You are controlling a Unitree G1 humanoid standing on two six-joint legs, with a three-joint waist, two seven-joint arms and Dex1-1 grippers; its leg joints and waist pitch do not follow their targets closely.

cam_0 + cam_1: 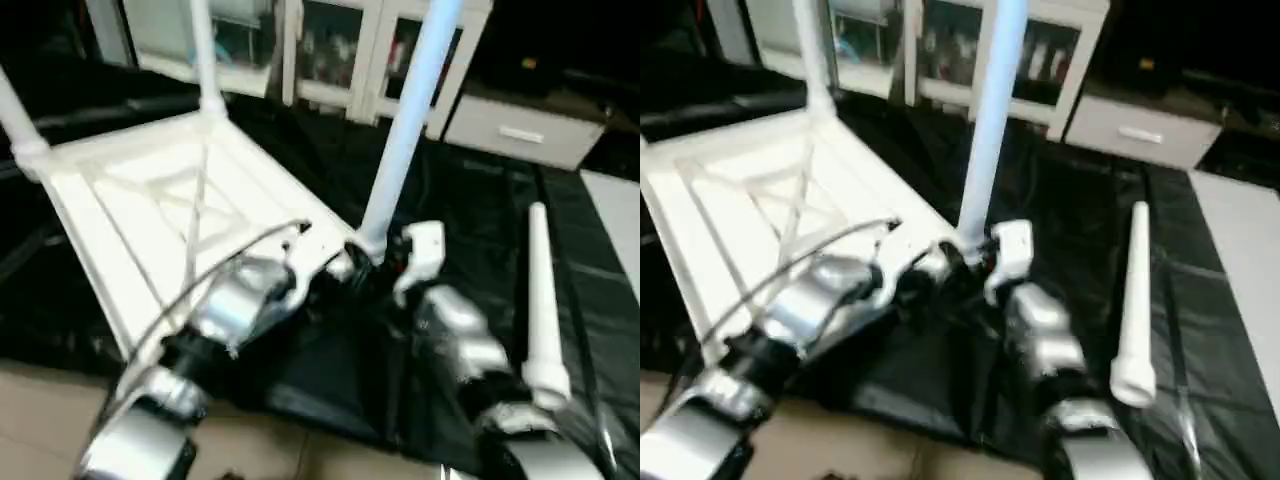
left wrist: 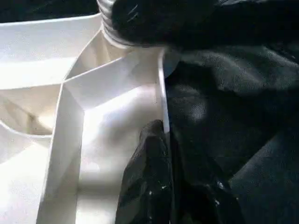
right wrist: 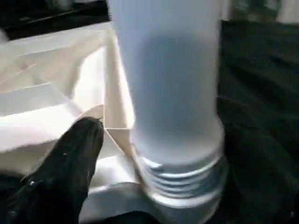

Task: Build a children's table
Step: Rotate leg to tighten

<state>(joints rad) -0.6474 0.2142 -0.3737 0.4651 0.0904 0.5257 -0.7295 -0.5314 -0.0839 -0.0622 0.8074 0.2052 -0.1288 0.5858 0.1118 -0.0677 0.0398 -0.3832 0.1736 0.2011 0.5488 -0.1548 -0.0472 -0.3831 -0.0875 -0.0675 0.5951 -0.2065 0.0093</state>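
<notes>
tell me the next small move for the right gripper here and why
Probably close the right gripper on the near leg and turn it further in. Its threads show above the corner socket, so it looks not fully seated. The left gripper is shut on the tabletop rim, steadying it.

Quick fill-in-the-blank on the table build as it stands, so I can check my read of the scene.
1. The tabletop lies with its ribbed underside facing ____.
2. The number of legs standing in its corner sockets is ____.
3. One loose leg lies on the ____ cover, on the robot's right.
4. The left gripper is shut on the tabletop's ____, near the threaded leg at the near corner.

Missing words: up; three; black; rim
</notes>
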